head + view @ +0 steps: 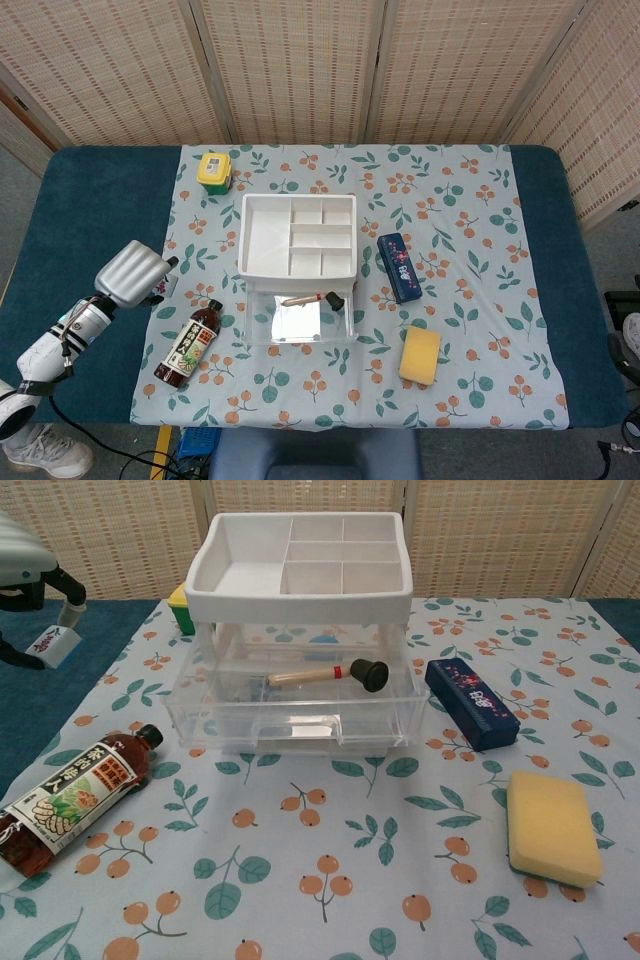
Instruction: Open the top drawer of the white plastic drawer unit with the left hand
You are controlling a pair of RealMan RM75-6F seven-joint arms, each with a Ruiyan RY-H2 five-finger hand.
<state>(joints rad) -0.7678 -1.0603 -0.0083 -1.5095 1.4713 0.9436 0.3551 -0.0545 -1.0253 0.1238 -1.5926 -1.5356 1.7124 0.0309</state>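
The white drawer unit (298, 236) stands mid-surface with its top drawer (299, 318) pulled out toward the robot, a small plunger lying inside; it sits well apart, to the right of the left hand's fingers (68, 592). The left hand (130, 271) hangs over the cloth's (470, 250) left edge, back upward, fingers curled and pinching a small white box (55, 645).
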